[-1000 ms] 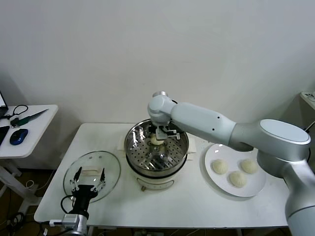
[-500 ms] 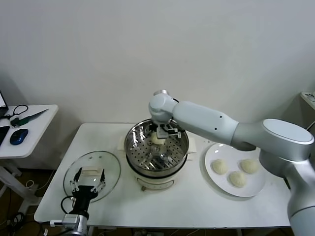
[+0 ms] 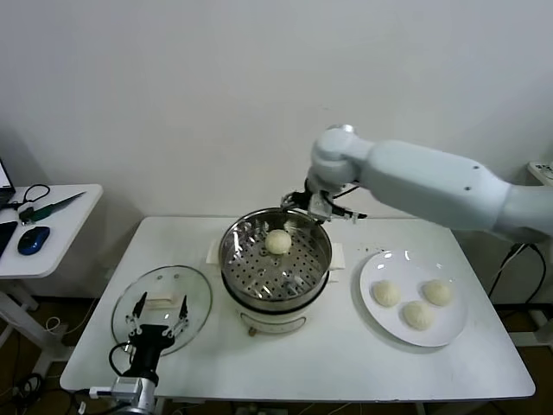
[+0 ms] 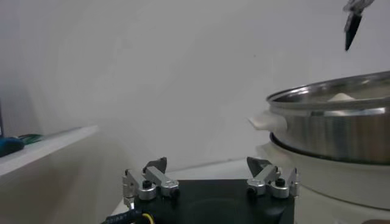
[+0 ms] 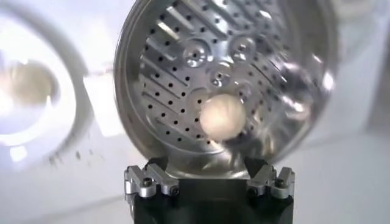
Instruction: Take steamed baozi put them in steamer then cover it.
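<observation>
One baozi (image 3: 278, 242) lies in the steamer (image 3: 275, 262); three wait on the plate (image 3: 415, 299) beside it. Soft, light dough: pinch gently at the flanks. Right gripper (image 3: 316, 205) hovers at the steamer's rim, jaws spread and empty; left gripper (image 3: 155, 321), jaws spread, over the cover (image 3: 162, 308).

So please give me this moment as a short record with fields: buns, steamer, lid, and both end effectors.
baozi in steamer: one, on the perforated tray
baozi on plate: three
steamer: uncovered
cover: flat on table, left of steamer
right end effector: open, empty, above steamer's far rim
left end effector: open, over the cover
</observation>
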Robot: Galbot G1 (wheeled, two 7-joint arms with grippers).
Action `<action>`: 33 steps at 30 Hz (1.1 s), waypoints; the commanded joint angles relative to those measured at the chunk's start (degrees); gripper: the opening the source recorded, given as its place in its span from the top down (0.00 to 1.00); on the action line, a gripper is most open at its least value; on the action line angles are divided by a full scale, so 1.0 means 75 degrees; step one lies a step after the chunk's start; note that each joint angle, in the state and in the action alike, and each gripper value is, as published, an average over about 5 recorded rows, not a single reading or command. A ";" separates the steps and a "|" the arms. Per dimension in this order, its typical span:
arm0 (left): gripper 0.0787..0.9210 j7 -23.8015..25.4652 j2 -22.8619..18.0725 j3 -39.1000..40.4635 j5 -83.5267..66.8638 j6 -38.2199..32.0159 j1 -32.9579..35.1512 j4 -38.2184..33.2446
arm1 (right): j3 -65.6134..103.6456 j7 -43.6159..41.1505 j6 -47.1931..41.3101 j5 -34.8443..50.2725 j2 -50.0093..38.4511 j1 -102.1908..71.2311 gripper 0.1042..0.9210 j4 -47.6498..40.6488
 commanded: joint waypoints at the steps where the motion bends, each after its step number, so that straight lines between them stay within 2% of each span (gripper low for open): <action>1: 0.12 -0.0006 0.0021 -0.0007 0.0043 -0.0012 0.0036 -0.0112 | -0.0158 0.0477 -0.3757 0.3314 -0.1909 0.0342 0.12 0.0673; 5: 0.12 -0.0012 0.0055 -0.0047 0.0017 -0.0017 0.0088 -0.0142 | 0.0267 0.0214 -0.4197 0.4099 -0.2473 -0.0365 0.12 0.0480; 8: 0.12 -0.0014 0.0060 -0.0058 0.0002 -0.0017 0.0133 -0.0165 | 0.0623 0.0067 -0.4200 0.4061 -0.2810 -0.1094 0.12 0.0354; 17: 0.12 -0.0016 0.0053 -0.0040 0.0042 0.0003 0.0167 -0.0169 | 0.2172 -0.0281 -0.3483 0.1938 -0.2900 -0.3627 0.12 -0.0664; 23: 0.12 -0.0022 0.0031 -0.0013 0.0075 0.0014 0.0151 -0.0095 | 0.2529 -0.0310 -0.3078 0.0980 -0.2654 -0.4523 0.12 -0.1005; 33: 0.12 -0.0034 0.0021 -0.0067 0.0122 0.0030 0.0113 -0.0004 | 0.2621 -0.0298 -0.2917 0.0528 -0.1501 -0.4850 0.12 -0.2025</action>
